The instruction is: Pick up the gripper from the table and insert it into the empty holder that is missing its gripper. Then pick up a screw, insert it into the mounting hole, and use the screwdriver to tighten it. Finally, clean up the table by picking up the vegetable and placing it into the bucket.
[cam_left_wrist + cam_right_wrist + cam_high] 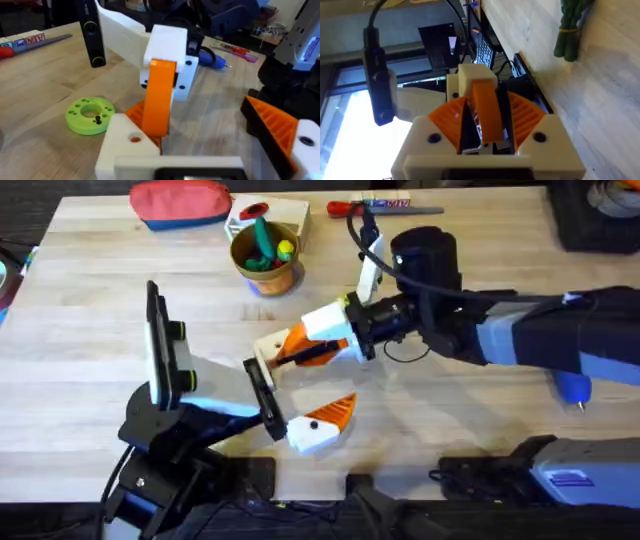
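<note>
My right gripper (pixel 328 332) is shut on the orange ribbed gripper (pixel 300 346), holding it against the white holder (pixel 268 350), which is one finger of my left gripper (pixel 300 388). In the left wrist view the orange gripper (pixel 159 95) is against the holder (pixel 127 145), behind the right gripper's upright orange finger. My left gripper (pixel 200 142) is open; its other finger carries an orange pad (pixel 275 125). The blue screwdriver (pixel 572 388) lies under the right arm. A dark-green vegetable (pixel 572 27) lies on the table. The bucket (pixel 266 258) stands at the back.
The bucket holds green and yellow items. A red pouch (pixel 180 202) and a white-and-tan box (pixel 285 215) sit behind it. A red-handled screwdriver (pixel 348 208) lies at the far edge. A lime-green disc (pixel 90 116) with a small dark screw (pixel 98 120) rests near the left gripper.
</note>
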Action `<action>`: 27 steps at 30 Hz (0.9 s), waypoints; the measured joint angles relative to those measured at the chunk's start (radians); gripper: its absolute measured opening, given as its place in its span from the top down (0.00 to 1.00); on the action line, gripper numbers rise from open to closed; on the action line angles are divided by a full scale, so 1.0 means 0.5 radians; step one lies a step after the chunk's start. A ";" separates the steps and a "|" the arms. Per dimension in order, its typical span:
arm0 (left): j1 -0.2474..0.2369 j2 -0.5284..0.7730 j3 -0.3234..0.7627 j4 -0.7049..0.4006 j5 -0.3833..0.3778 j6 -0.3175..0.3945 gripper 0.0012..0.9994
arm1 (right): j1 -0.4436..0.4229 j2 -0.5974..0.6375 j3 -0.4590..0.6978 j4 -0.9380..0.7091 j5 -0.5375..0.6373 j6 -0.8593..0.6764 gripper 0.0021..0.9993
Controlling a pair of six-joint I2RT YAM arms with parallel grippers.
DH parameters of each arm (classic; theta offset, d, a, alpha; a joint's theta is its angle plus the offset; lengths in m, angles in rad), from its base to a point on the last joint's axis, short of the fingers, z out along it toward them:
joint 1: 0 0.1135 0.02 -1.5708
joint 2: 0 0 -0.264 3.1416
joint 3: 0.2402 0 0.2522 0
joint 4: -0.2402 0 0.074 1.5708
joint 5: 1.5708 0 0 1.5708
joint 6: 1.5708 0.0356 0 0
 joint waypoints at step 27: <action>-0.021 0.000 0.000 -0.009 0.133 0.009 0.01 | -0.444 0.013 0.013 0.141 0.133 -0.452 0.01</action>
